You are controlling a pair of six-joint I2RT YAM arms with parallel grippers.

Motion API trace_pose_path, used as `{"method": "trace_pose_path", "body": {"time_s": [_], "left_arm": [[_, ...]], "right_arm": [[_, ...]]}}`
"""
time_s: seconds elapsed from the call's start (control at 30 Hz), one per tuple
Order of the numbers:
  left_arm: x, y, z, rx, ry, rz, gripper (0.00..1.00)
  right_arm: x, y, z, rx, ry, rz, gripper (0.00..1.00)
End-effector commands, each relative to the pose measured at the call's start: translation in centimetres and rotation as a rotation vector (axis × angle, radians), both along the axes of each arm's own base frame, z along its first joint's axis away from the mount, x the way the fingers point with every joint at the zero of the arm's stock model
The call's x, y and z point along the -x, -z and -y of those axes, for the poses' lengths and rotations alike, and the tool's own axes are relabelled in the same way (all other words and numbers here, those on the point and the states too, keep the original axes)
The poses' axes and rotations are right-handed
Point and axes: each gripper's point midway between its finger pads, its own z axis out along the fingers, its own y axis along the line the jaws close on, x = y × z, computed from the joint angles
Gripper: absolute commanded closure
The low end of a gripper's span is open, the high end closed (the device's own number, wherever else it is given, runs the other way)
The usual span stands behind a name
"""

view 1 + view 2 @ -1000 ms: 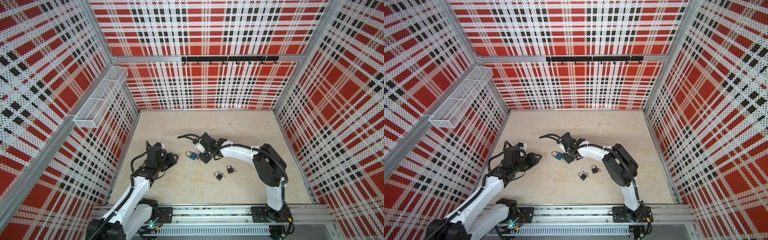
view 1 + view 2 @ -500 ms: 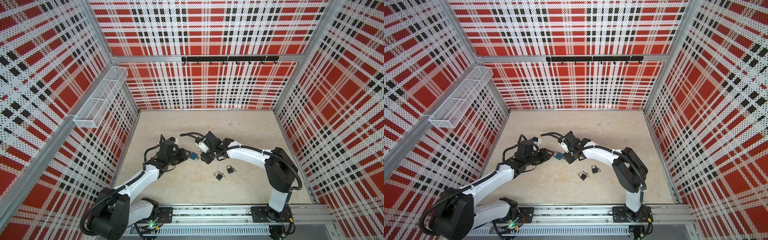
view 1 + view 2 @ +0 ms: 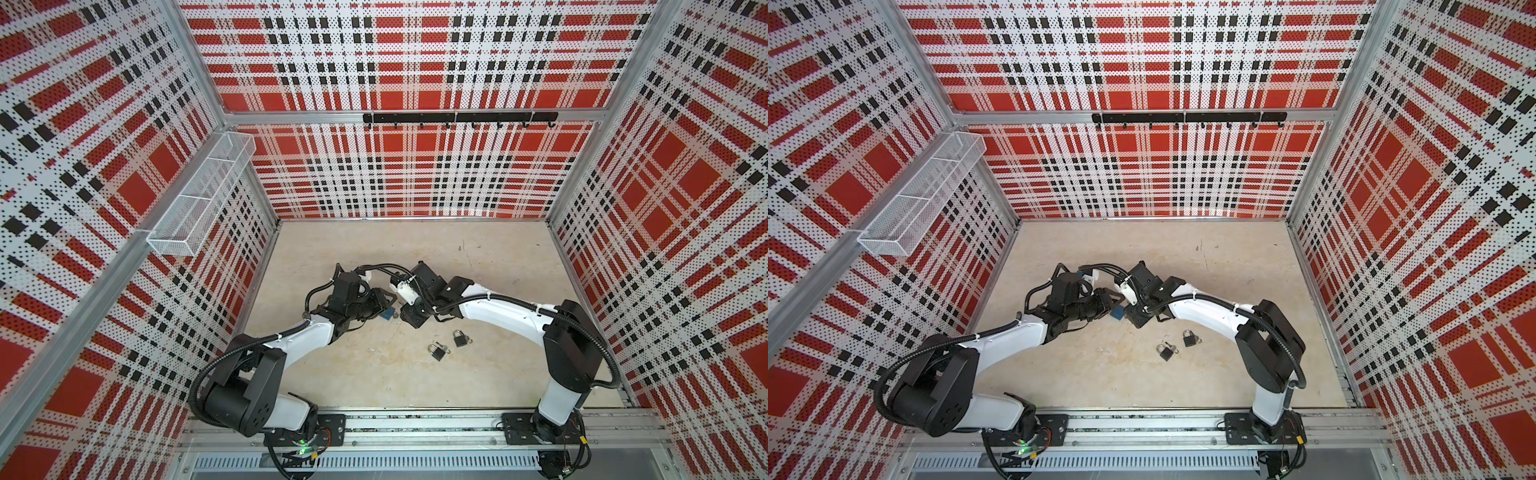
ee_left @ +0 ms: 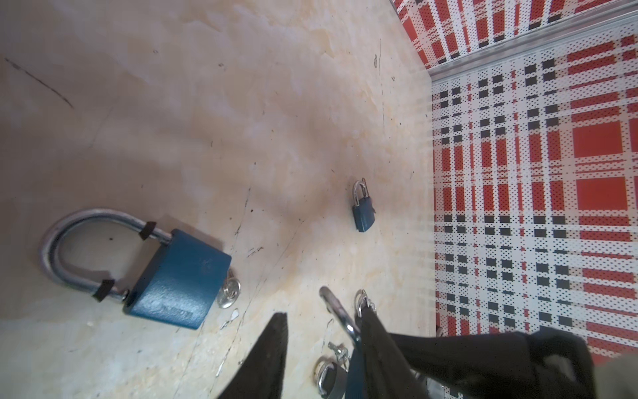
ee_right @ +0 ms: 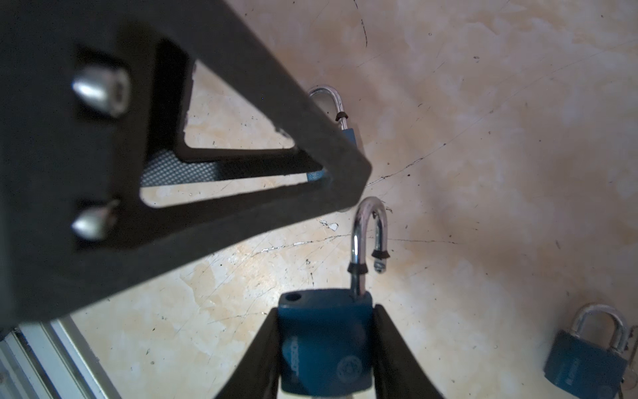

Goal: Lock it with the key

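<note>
My right gripper (image 5: 326, 311) is shut on the body of a blue padlock (image 5: 324, 345). Its silver shackle (image 5: 367, 235) stands open, one leg out of its hole. My left gripper (image 4: 321, 331) is open, and that shackle (image 4: 340, 314) shows right beside one of its fingers (image 4: 376, 345). In both top views the two grippers (image 3: 384, 300) (image 3: 409, 318) meet tip to tip at mid-floor. A second blue padlock (image 4: 179, 276) lies flat just under them, a silver key (image 4: 229, 293) in its base. I see no key in the held padlock.
Two small dark padlocks (image 3: 436, 351) (image 3: 460, 338) lie on the beige floor in front of the right gripper, each with a key. A wire basket (image 3: 203, 195) hangs on the left wall and a hook rail (image 3: 457, 117) on the back wall.
My left arm has swung in from the left, bringing its gripper up to the right gripper's tip. The right gripper has kept its hold on the padlock while its elbow drifted right.
</note>
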Motion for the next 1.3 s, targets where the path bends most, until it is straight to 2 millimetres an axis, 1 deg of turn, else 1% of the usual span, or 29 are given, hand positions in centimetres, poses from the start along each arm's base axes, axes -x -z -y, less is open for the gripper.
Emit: {"method": "trace_pose_path", "body": {"time_s": [0.0, 0.17, 0.3, 0.47, 0.53, 0.67, 0.87, 1.0, 1.17, 1.27], "left_arm": [[-1.3, -2.3, 1.0, 0.058, 0.013, 0.074, 0.6], [-1.8, -2.3, 1.6, 0.085, 0.028, 0.083, 0.6], [-1.4, -2.0, 2.1, 0.114, 0.057, 0.048, 0.6], [-0.6, -1.6, 1.4, 0.129, 0.052, 0.015, 0.6], [-0.3, -1.8, 1.2, 0.134, 0.055, 0.01, 0.6], [0.2, -1.7, 0.9, 0.104, 0.065, -0.009, 0.6], [1.1, -1.3, 0.1, 0.005, 0.069, -0.035, 0.61], [1.8, -1.1, 0.3, -0.046, 0.085, -0.058, 0.61], [1.8, -1.1, 0.8, -0.053, 0.083, -0.073, 0.62], [1.7, -1.2, 1.4, -0.046, 0.096, -0.084, 0.62]], "right_arm": [[0.3, -2.2, -0.7, -0.062, -0.014, 0.026, 0.76], [0.6, -2.4, -0.9, -0.074, -0.018, 0.02, 0.76], [0.4, -2.5, -0.7, -0.062, -0.009, 0.033, 0.77], [0.3, -2.4, -0.6, -0.039, -0.011, 0.053, 0.77], [0.3, -2.4, -0.7, -0.028, -0.015, 0.063, 0.77], [0.3, -2.3, -0.7, -0.014, -0.018, 0.07, 0.75], [0.1, -2.3, -0.7, -0.011, -0.012, 0.08, 0.75], [0.1, -2.4, -0.9, -0.007, -0.014, 0.09, 0.76], [0.3, -2.2, -1.0, 0.014, -0.024, 0.101, 0.76], [0.3, -2.3, -1.1, 0.019, -0.026, 0.11, 0.76]]}}
